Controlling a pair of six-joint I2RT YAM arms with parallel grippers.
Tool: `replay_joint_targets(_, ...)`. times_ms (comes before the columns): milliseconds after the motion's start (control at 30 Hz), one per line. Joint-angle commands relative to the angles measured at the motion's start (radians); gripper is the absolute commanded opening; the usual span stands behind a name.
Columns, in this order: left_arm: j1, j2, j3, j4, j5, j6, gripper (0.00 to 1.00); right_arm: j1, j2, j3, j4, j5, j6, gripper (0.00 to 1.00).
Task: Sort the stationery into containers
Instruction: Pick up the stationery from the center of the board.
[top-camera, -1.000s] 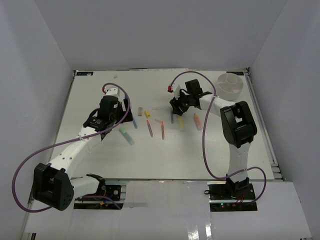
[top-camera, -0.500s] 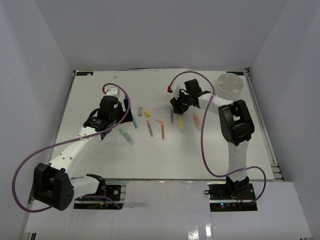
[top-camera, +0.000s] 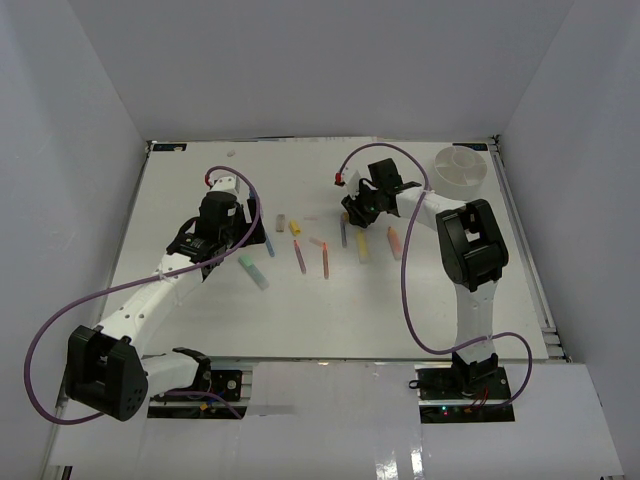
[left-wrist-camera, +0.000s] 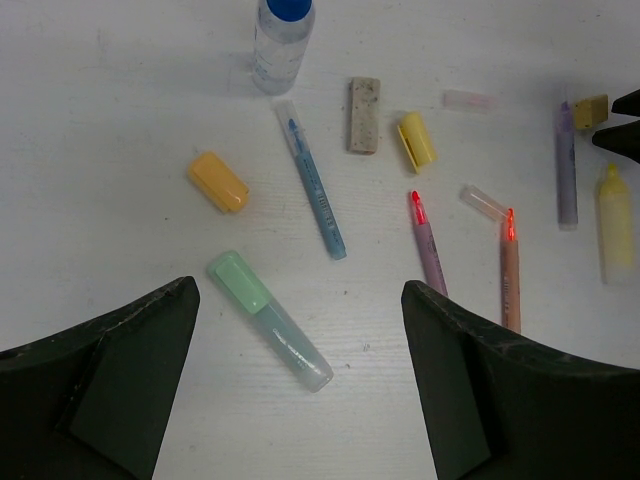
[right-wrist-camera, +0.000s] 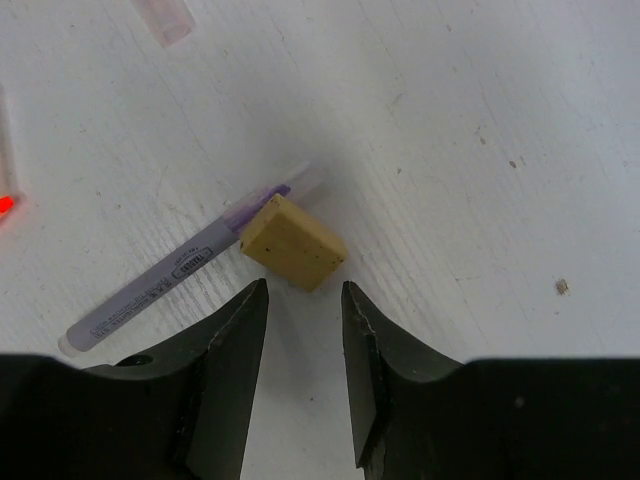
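The stationery lies scattered mid-table. In the right wrist view a small yellow eraser (right-wrist-camera: 293, 243) rests against the tip of a purple pen (right-wrist-camera: 170, 275). My right gripper (right-wrist-camera: 305, 290) is open with a narrow gap, its tips just short of the eraser and nothing between them. My left gripper (left-wrist-camera: 298, 300) is wide open above a green highlighter (left-wrist-camera: 268, 320). Around it lie a blue pen (left-wrist-camera: 312, 185), an orange eraser (left-wrist-camera: 218, 181) and a blue-capped bottle (left-wrist-camera: 280, 40). The round white container (top-camera: 460, 170) sits at the far right.
A grey eraser (left-wrist-camera: 364, 115), a yellow cap (left-wrist-camera: 417, 141), a pink pen (left-wrist-camera: 430, 250), an orange pen (left-wrist-camera: 510, 270) and a yellow highlighter (left-wrist-camera: 615, 225) lie between the arms. White walls enclose the table (top-camera: 330, 310) on three sides.
The right gripper's jaws have narrowed and the arm has shifted slightly at the yellow eraser. The left arm has not moved.
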Motion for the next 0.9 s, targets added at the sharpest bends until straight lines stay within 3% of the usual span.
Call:
replay_joint_targets(0, 0.007, -0.011, 0.036, -0.002, 0.006, 0.006, 0.94, 0.007, -0.003, 0.032, 0.009, 0.020, 0.003, 0.42)
replay_joint_targets(333, 0.007, -0.013, 0.036, -0.003, 0.007, 0.007, 0.94, 0.004, -0.004, 0.041, 0.026, 0.034, 0.023, 0.41)
replay_joint_targets(867, 0.007, -0.005, 0.036, -0.003, 0.009, 0.009, 0.94, 0.010, -0.004, 0.063, -0.040, -0.058, -0.136, 0.50)
